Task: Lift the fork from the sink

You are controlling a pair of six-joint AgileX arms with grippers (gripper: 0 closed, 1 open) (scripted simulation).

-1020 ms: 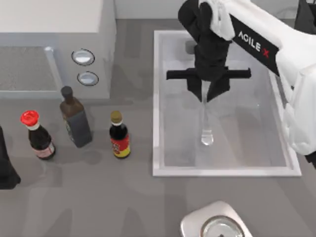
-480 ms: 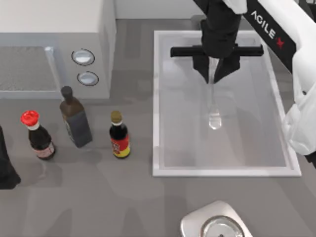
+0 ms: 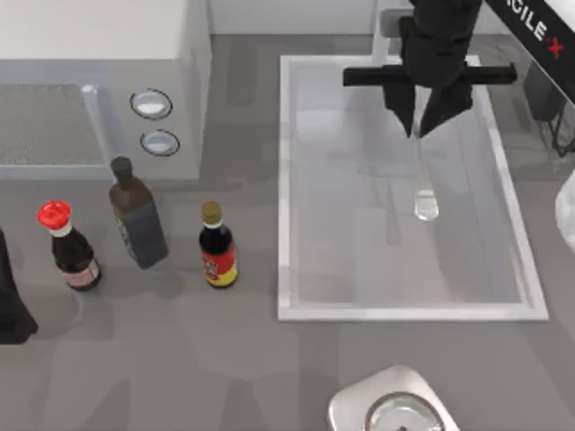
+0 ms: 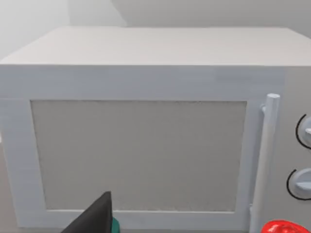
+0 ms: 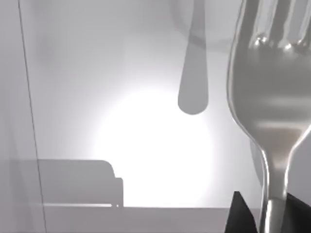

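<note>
The white sink [image 3: 284,189] sits at the table's right half. My right gripper [image 3: 427,127] hangs over the sink's far part, shut on the fork [image 3: 425,184]. The silver fork's rounded handle end points toward the front and is held off the basin floor. In the right wrist view the fork [image 5: 272,97] runs out from between the dark fingers [image 5: 238,216], tines farthest away, and its shadow falls on the white basin floor below. My left arm [image 3: 9,305] is parked at the table's left edge, with one dark finger [image 4: 95,221] of its gripper showing before the microwave.
A white microwave [image 3: 99,81] stands at the back left. In front of it stand a red-capped bottle [image 3: 67,247], a dark square bottle [image 3: 137,215] and a small yellow-labelled bottle [image 3: 216,247]. A steel bowl-like item [image 3: 391,409] sits at the front edge. A pale faucet [image 3: 389,22] is behind the sink.
My right gripper has carried the fork toward the sink's far right and higher above the basin. The left arm has not moved.
</note>
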